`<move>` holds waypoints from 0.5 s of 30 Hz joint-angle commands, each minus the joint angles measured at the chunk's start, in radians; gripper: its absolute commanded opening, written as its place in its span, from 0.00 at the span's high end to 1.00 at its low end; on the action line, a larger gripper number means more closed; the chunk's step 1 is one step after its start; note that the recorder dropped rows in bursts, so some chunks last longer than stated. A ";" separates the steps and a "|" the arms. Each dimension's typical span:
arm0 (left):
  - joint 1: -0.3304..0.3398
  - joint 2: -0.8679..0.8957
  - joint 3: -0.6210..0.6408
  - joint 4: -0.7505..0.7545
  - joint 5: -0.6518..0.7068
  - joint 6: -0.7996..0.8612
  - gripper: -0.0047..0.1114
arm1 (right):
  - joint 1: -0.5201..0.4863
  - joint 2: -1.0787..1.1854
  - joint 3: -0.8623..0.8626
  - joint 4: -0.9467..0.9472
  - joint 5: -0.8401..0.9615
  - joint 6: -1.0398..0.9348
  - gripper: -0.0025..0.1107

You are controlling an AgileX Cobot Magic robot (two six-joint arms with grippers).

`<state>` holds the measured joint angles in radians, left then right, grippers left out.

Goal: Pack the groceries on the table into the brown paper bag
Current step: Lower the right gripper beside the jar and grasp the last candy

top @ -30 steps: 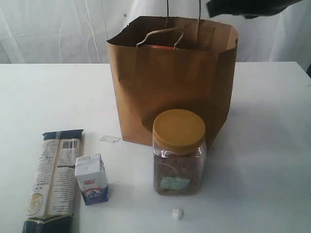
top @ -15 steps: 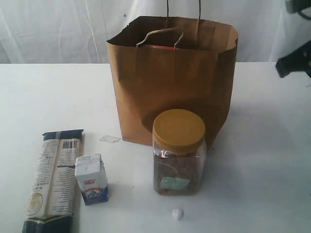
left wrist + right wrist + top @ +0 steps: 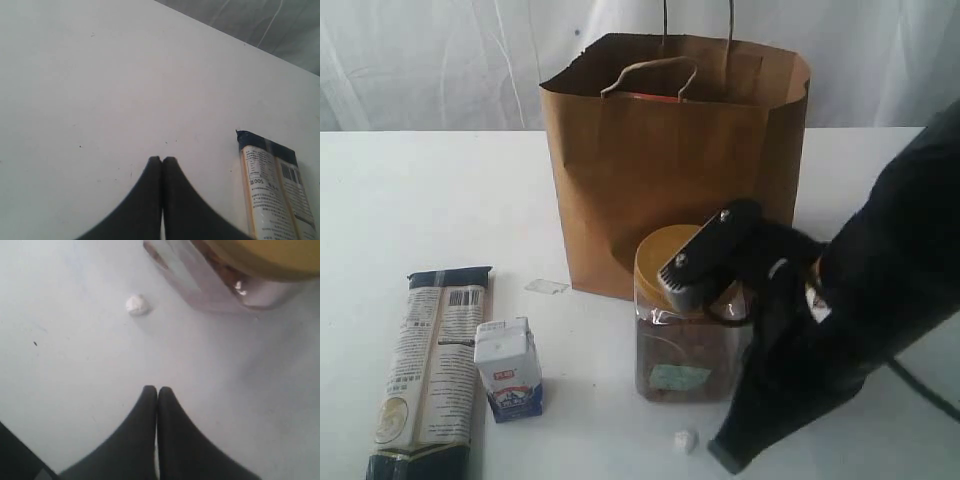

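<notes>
The brown paper bag stands upright in the upper middle of the exterior frame, at the back of the white desk, its mouth open and its twisted handles up. Something red shows just inside its rim. Directly in front of it stands the yellow-lidded clear jar, upright and filled with brown contents.

At lower left the long dark-blue pasta packet lies flat, and the small white carton stands upright just beside its right edge. A small white wrapped piece lies on the desk in front of the jar, at bottom centre. A scrap of clear wrapper lies near the bag's lower left corner.

The right arm fills the lower right of the frame and covers part of the jar's right side. The right hand has its fingers pressed together, holding nothing, over bare desk near the wrapped piece and the jar. The left hand is likewise closed and empty, above bare desk with the end of the pasta packet nearby.
</notes>
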<state>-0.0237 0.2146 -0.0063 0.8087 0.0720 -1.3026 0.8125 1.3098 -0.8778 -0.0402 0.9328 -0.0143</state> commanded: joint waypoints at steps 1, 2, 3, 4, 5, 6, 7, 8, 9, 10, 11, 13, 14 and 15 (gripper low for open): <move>0.001 -0.005 0.006 0.013 -0.001 0.000 0.96 | 0.037 0.045 0.099 0.053 -0.234 0.056 0.98; 0.001 -0.005 0.006 0.013 -0.001 0.000 0.96 | 0.037 0.065 0.117 0.082 -0.284 0.056 0.98; 0.001 -0.005 0.006 0.013 -0.001 0.000 0.96 | 0.037 0.081 0.126 0.098 -0.310 0.054 0.98; 0.001 -0.005 0.006 0.013 -0.001 0.000 0.96 | 0.037 0.105 0.134 0.123 -0.324 0.052 0.95; 0.001 -0.005 0.006 0.013 -0.001 0.000 0.96 | 0.037 0.124 0.134 0.142 -0.331 0.052 0.92; 0.001 -0.005 0.006 0.013 -0.001 0.000 0.96 | 0.037 0.150 0.134 0.169 -0.344 0.052 0.86; 0.001 -0.005 0.006 0.013 -0.001 0.000 0.96 | 0.037 0.164 0.134 0.183 -0.358 0.052 0.83; 0.001 -0.005 0.006 0.013 -0.001 0.000 0.96 | 0.037 0.186 0.134 0.204 -0.377 0.052 0.79; 0.001 -0.005 0.006 0.013 -0.001 0.000 0.96 | 0.037 0.196 0.134 0.206 -0.384 0.052 0.77; 0.001 -0.005 0.006 0.013 -0.001 0.000 0.96 | 0.037 0.208 0.134 0.206 -0.388 0.052 0.76; 0.001 -0.005 0.006 0.013 -0.001 0.000 0.96 | 0.037 0.221 0.134 0.206 -0.393 0.052 0.75; 0.001 -0.005 0.006 0.013 -0.001 0.000 0.96 | 0.037 0.245 0.134 0.208 -0.414 0.052 0.73; 0.001 -0.005 0.006 0.013 -0.001 0.000 0.96 | 0.037 0.259 0.134 0.207 -0.419 0.052 0.73; 0.001 -0.005 0.006 0.013 -0.001 0.000 0.96 | 0.037 0.270 0.134 0.207 -0.430 0.052 0.73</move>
<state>-0.0237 0.2146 -0.0063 0.8087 0.0720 -1.3026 0.8473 1.5504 -0.7463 0.1600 0.5338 0.0338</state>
